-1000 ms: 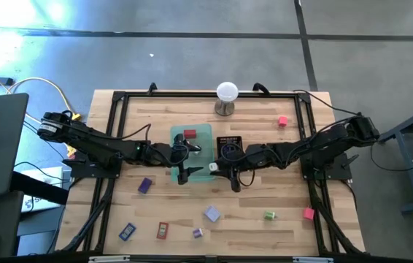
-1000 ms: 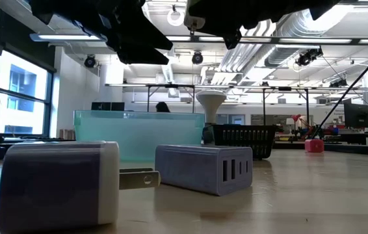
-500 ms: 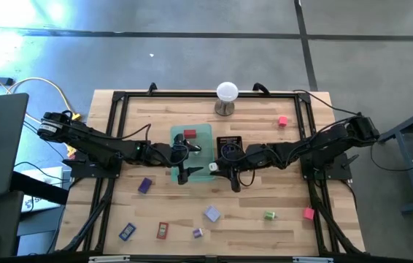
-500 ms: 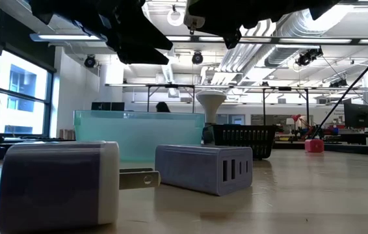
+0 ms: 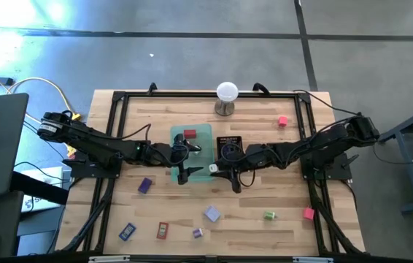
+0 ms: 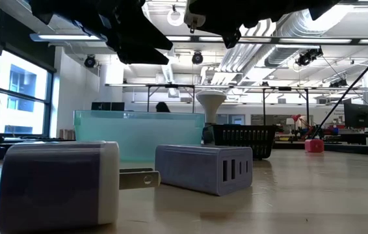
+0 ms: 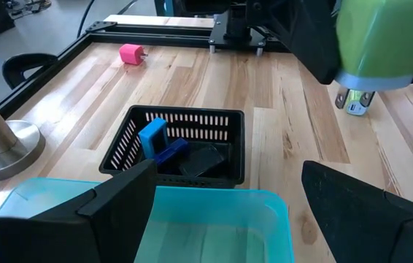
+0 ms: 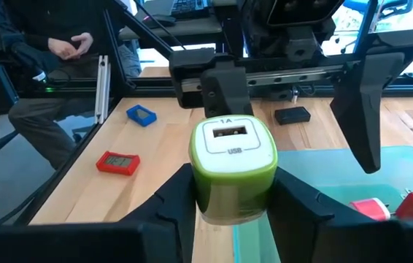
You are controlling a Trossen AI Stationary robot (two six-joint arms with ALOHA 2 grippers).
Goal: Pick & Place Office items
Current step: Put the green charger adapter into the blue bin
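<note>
1. Right wrist view: right gripper [image 8: 233,191] is clamped on a green charger [image 8: 233,165], white USB face up, held in the air over the near edge of the green tray [image 8: 381,172]. In the high view it sits between the green tray [image 5: 205,131] and the mesh tray [image 5: 230,139].
2. Left gripper [image 5: 183,172] hangs spread wide and empty over the green tray, just beside the right one.
3. Risk: the two grippers are close; a move by either could knock them together and jar the charger loose.
4. Risk: the fingers hold the charger's rounded sides low down, so it might tilt or slip out, likely landing on the table [image 5: 250,204] rather than in a tray.
5. Risk: released here, it could strike the tray rim and bounce off.
6. Count, trays: two. Green tray holds two red or pink bits [image 8: 395,208]; mesh tray holds a blue one [image 7: 152,136] and at least one dark one [image 7: 205,158].
7. Count, loose on the table in the high view: eight items — two pink [image 5: 283,121], one green [image 5: 269,215], three purple [image 5: 145,185], one blue [image 5: 126,232], one red [image 5: 162,231].
8. One white funnel-shaped top on a metal stand [image 5: 226,93].
</note>
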